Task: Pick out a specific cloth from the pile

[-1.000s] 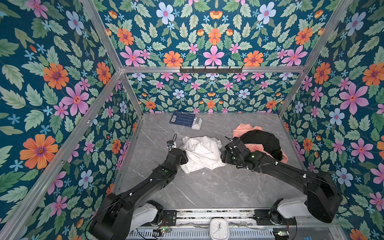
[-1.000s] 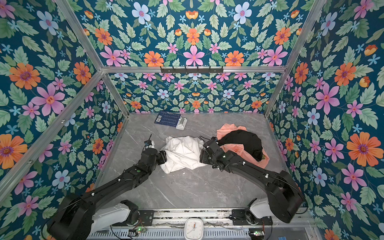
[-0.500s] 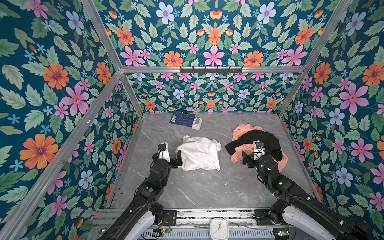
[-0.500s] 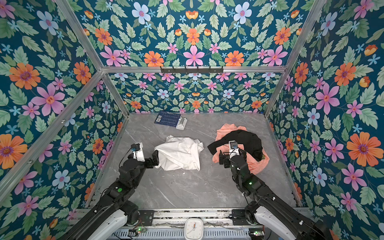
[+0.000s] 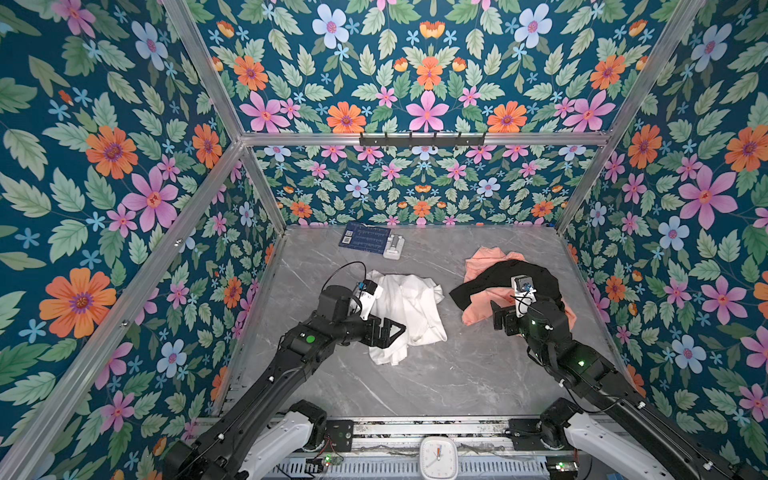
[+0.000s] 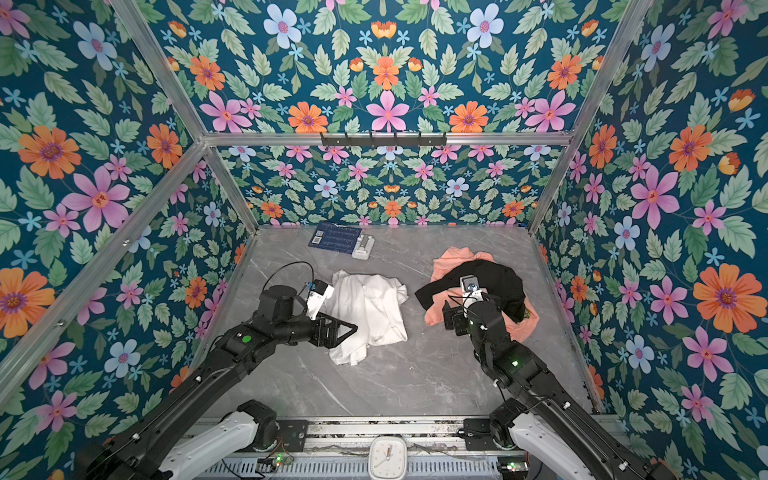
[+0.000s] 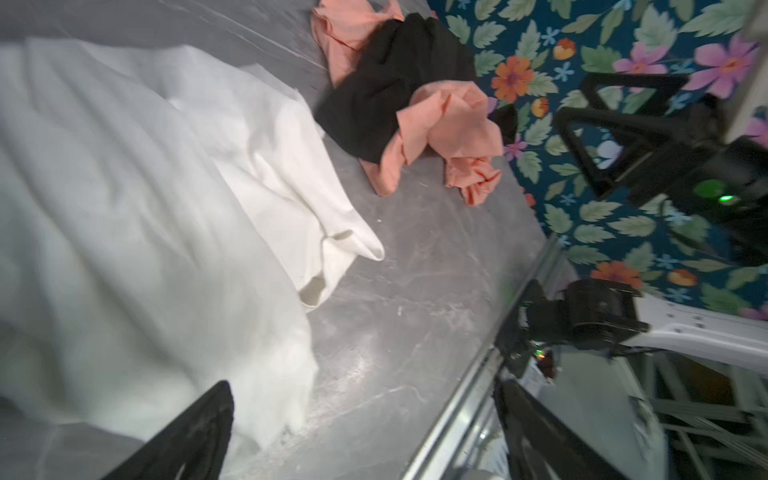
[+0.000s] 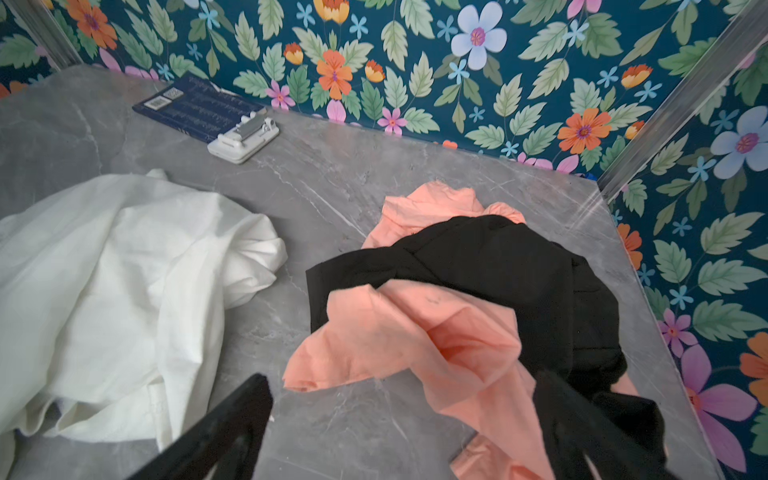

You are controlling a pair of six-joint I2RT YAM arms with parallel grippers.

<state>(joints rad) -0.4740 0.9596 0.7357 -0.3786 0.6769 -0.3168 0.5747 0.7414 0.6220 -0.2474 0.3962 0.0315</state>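
The cloth (image 5: 411, 303), white and crumpled, lies spread on the grey table at middle left in both top views (image 6: 374, 307), a strip of bare table apart from the pile. The pile (image 5: 482, 259) is a peach-pink garment with a black garment (image 5: 490, 280) draped over it, at the right. My left gripper (image 5: 390, 330) hovers open over the cloth's near left part; in the left wrist view the cloth (image 7: 145, 208) lies under one finger (image 7: 199, 432), and nothing is held. My right gripper (image 5: 500, 320) stands open at the pile's near edge, above peach fabric (image 8: 415, 340).
A blue card (image 5: 365, 240) and a small white device (image 5: 394, 247) lie at the table's back edge. Flowered walls close in the back and both sides. A black hook rail (image 5: 422, 139) hangs on the back wall. A white clock (image 5: 438, 457) sits at the front rail.
The left gripper has moved in over the white cloth's near left part. The right one has drawn back to the pile's near side. The cloth has settled flatter.
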